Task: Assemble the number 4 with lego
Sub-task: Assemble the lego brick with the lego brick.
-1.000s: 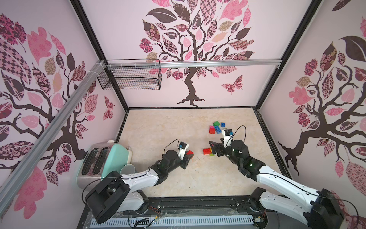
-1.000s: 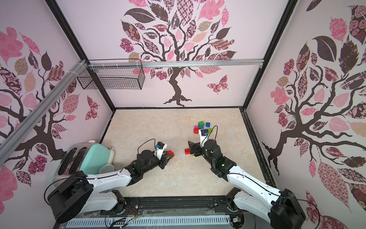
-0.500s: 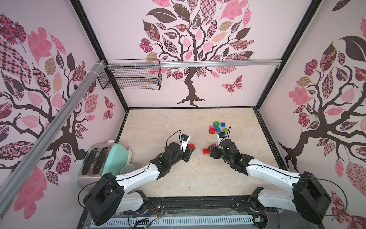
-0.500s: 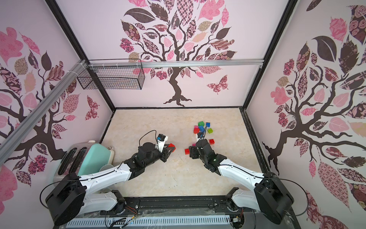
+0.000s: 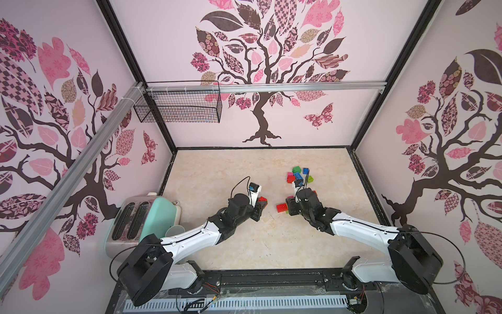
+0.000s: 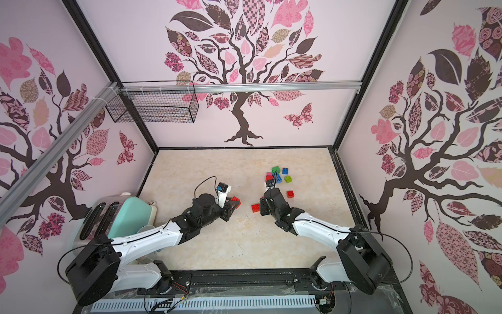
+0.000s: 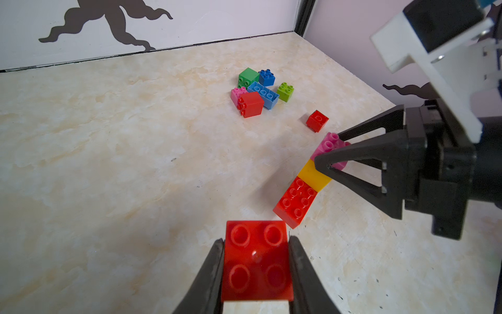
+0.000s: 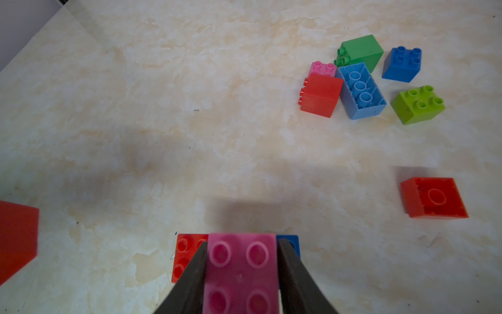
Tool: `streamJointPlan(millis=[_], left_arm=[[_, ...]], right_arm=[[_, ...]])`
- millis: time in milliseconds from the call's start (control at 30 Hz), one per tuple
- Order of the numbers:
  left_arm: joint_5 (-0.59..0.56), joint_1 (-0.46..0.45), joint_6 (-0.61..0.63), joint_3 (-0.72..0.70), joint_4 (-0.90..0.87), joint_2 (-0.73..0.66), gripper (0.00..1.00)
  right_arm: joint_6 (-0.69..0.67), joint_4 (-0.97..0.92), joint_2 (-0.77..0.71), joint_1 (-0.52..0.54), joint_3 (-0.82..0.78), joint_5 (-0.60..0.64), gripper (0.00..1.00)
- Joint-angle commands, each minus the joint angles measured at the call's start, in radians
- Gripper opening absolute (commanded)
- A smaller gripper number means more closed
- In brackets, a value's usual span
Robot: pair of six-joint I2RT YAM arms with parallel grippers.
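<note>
Two grippers: the left is clamped on lego, the right is still closing on it, and both face each other near the table's middle, with their tips apart.
Left gripper (image 7: 256, 242): its jaws press both sides of a red square brick (image 7: 256, 261), whose four studs face the wrist camera.
Right gripper (image 8: 242, 243): its jaws are part open and closing around a pink brick (image 8: 241, 274), studs toward its camera. In both top views it sits at 3 o'clock of the left gripper.
Row at the right gripper: the pink brick, a yellow brick (image 7: 315, 174) and a long red brick (image 7: 296, 202) form one line, each touching the next. The red end points toward 9 o'clock.
Blue piece (image 8: 292, 244): it shows just behind the pink brick.
Row on the table or lifted: cannot tell.
Lone red brick (image 7: 317, 121): it lies by itself at 2 o'clock of the right gripper, between it and the pile.
Loose pile (image 5: 298, 176): it sits at 1 o'clock from the table's middle. Green, blue, light blue, lime, pink and red bricks are bunched there.
Table (image 5: 217, 176): beige and marbled.
Toaster (image 5: 130, 220): at the 8 o'clock edge.
Wire basket (image 5: 179, 106): on the wall at 11 o'clock.
</note>
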Motion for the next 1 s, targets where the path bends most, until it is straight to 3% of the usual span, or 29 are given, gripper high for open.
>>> streamJointPlan(millis=[0,333,633,967], left_arm=[[0.005,0.006,-0.004,0.057,0.002,0.004,0.0],[0.042,0.006,0.004,0.069,-0.016,0.008,0.0],[0.096,0.006,0.092,0.061,0.008,-0.006,0.0],[0.136,0.006,0.15,0.054,0.03,0.004,0.0]], right_arm=[[-0.028,-0.026,0.034,0.006,0.012,-0.007,0.44],[-0.038,-0.01,0.062,0.006,0.019,-0.011,0.45],[-0.078,-0.03,0.072,0.013,-0.004,-0.04,0.31],[-0.127,-0.155,0.091,0.082,0.013,-0.02,0.25]])
